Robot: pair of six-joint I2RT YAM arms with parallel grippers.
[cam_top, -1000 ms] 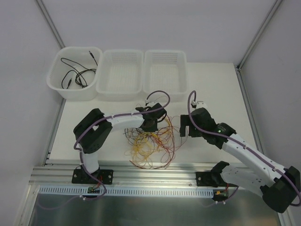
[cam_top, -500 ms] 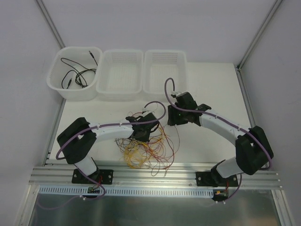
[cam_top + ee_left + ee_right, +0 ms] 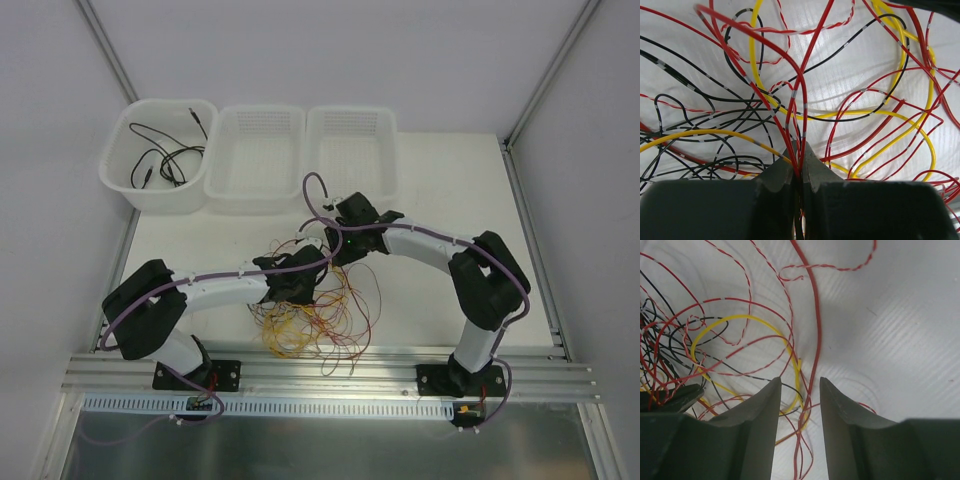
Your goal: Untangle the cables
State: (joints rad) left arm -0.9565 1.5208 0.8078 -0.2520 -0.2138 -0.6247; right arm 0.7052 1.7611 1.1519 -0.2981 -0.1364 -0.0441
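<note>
The cables [image 3: 312,318] lie as a loose tangle of red, yellow and black loops on the white table, near the front. My left gripper [image 3: 293,284] sits on the tangle's upper left and is shut on a few red cables [image 3: 801,75], which run up out of its jaws [image 3: 800,150]. My right gripper [image 3: 340,246] hangs over the tangle's upper right edge. Its jaws [image 3: 800,382] stand a narrow gap apart. A red strand [image 3: 816,330] and a yellow loop [image 3: 740,316] pass through that gap, untouched by the fingers.
Three white baskets stand in a row at the back. The left tub [image 3: 120,178] holds black cables [image 3: 160,160]; the middle basket [image 3: 255,196] and right basket [image 3: 350,112] hold nothing. An aluminium rail [image 3: 330,372] runs along the near edge.
My right arm has swung left to the tangle's top edge, and its jaws have narrowed from wide open. My left gripper has pulled back to the lower left, staying shut on the red cables.
</note>
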